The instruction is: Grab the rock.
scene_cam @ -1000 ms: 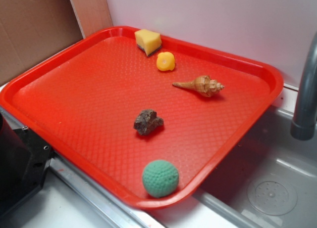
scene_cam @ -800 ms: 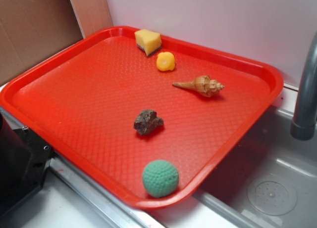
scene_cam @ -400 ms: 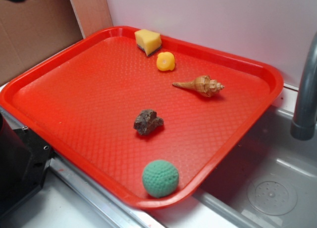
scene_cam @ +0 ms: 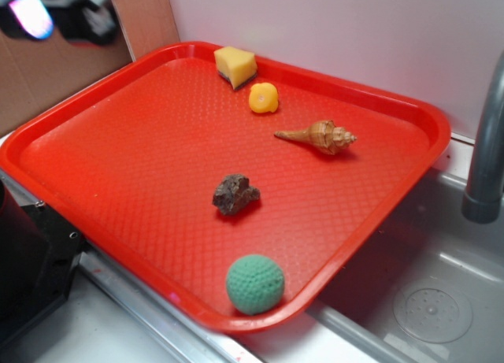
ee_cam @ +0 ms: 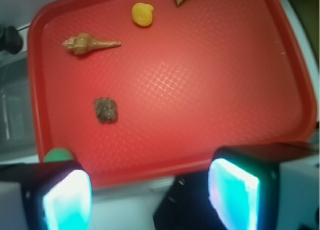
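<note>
Glowing cyan fingers (ee_cam: 67,200) spread wide (empty), rock (ee_cam: 105,110) well apart

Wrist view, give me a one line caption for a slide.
Open claw hovers above a red tray holding the rock, a seashell and a green ball.

- Red tray (scene_cam: 94,150), partly over a sink (scene_cam: 441,300).
- Seashell (scene_cam: 319,135) near its right edge.
- Green ball (scene_cam: 254,283) at front edge.
- Yellow wedge (scene_cam: 235,64) and orange lump (scene_cam: 263,98) along the back edge.

The tray (scene_cam: 378,103) is glossy red plastic (waffle-textured), the rock (scene_cam: 235,194) rough and matt, the green ball (scene_cam: 254,283) knitted.
</note>
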Robot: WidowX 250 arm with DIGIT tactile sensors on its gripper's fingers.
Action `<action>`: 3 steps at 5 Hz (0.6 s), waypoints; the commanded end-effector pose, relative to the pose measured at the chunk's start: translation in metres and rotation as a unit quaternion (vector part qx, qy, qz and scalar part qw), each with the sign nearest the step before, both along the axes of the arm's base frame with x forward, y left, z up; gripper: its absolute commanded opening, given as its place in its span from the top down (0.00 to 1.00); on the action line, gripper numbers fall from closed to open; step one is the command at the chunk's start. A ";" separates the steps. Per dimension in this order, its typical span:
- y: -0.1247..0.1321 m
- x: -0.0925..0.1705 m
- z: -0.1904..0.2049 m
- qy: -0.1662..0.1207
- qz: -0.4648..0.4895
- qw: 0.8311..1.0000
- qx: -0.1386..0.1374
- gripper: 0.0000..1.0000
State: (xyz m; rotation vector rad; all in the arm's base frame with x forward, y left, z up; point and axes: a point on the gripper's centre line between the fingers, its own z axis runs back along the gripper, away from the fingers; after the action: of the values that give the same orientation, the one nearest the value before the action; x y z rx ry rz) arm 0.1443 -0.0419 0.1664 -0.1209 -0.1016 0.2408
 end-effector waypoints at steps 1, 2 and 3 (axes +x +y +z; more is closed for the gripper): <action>-0.026 0.031 -0.052 -0.008 -0.004 1.000 -0.005 0.00; -0.040 0.041 -0.079 0.004 -0.022 1.000 -0.007 0.00; -0.053 0.046 -0.098 0.011 -0.035 0.999 -0.005 0.00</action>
State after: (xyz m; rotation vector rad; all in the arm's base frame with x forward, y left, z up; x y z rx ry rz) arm 0.1856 -0.0917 0.0603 -0.1176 -0.0373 0.1776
